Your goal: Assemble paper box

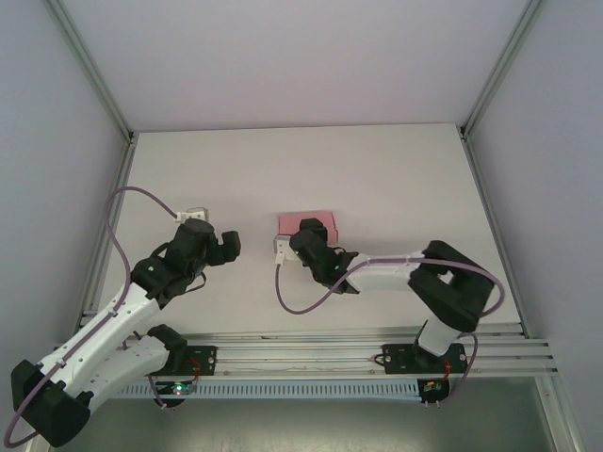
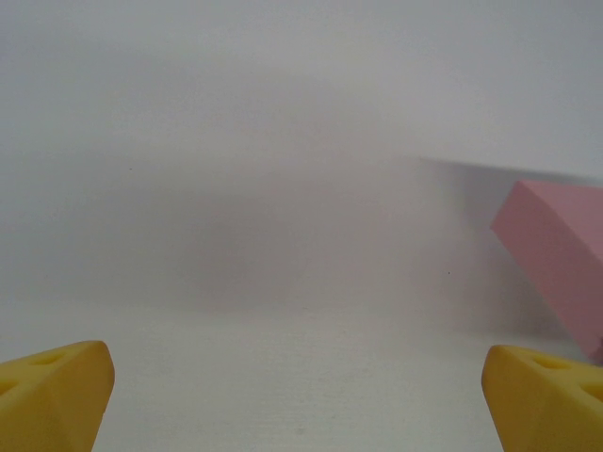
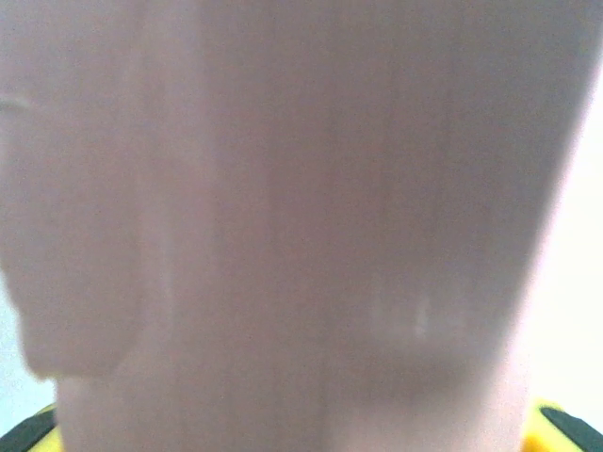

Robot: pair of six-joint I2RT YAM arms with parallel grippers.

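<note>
Pink card, folded into a small closed rectangular block, makes up the paper box (image 1: 311,224), which sits about midway between the left and right edges of the white surface (image 1: 396,179) and roughly halfway between its far and near edges. The right pincer (image 1: 306,241) reaches in from the near right and covers the near side of the box in the overhead view. Seen from the right wrist, the box (image 3: 311,226) is a blurred pink face pressed close to the lens, running down between the yellow-and-black fingertips (image 3: 565,428) at the bottom corners. The jaws stand part-way closed against its two sides, gripping it. Whether the box rests on the surface or is raised off it, I cannot tell. The left pincer (image 1: 229,245) hovers to the left of the box, apart from it and pointing towards it. In the left wrist view this pincer (image 2: 301,395) is spread wide, its yellow fingertips (image 2: 52,391) at the bottom corners with only bare surface between them, and the box (image 2: 556,250) appears at the right edge as a slanted pink slab casting a soft shadow.
</note>
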